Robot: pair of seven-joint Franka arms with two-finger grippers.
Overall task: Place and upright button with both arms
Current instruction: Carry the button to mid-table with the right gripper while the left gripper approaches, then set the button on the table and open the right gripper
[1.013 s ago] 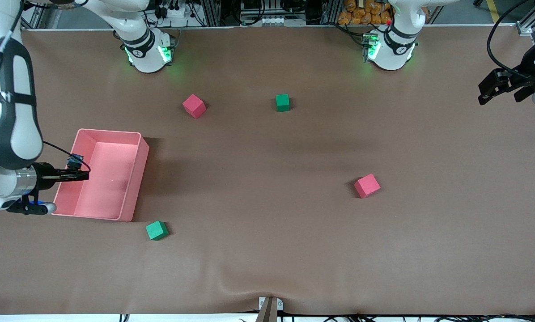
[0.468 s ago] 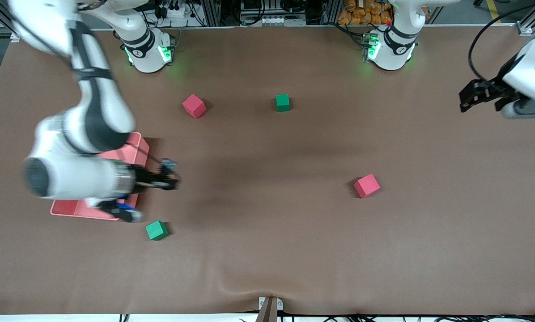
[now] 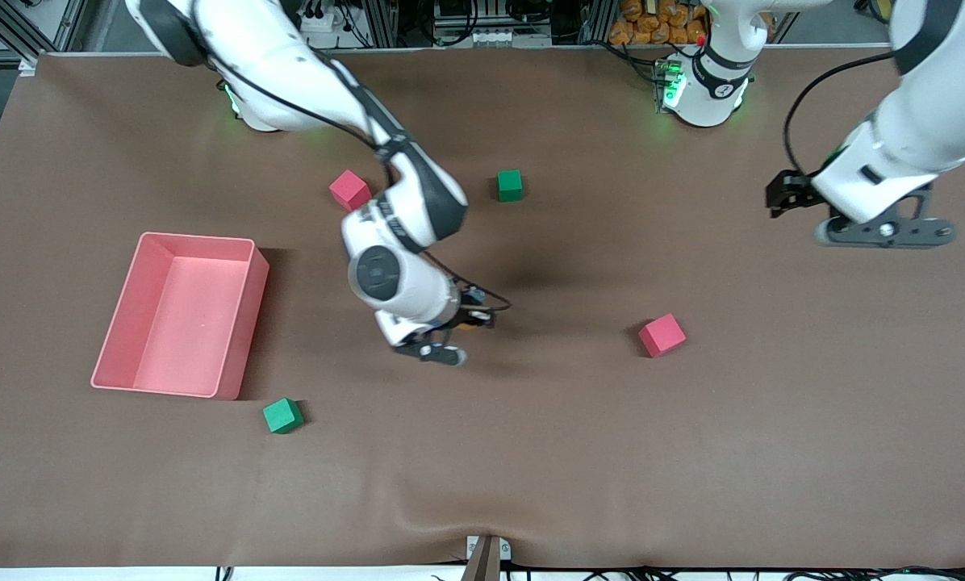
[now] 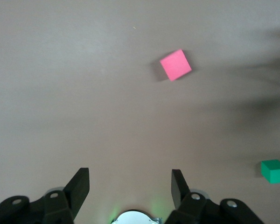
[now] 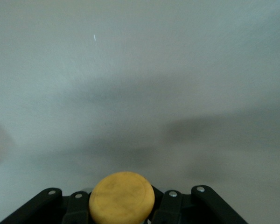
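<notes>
One step in: my right pincer (image 3: 476, 317) grips the button (image 5: 121, 197) mid-frame over the desk (image 3: 531, 452); next I lower it gently, left pincer (image 4: 129, 186) spread, empty at upper right.

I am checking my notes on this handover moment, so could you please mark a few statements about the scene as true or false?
1. The right pincer is shut on the button. True.
2. The left pincer holds a green cube. False: it is open and empty, over the left arm's end of the table.
3. The pink bin contains a red cube. False: nothing shows in the bin.
4. Two red cubes and two green cubes lie on the table. True.
5. The right pincer is over the pink bin. False: it is over bare table mid-table, apart from the bin.
</notes>
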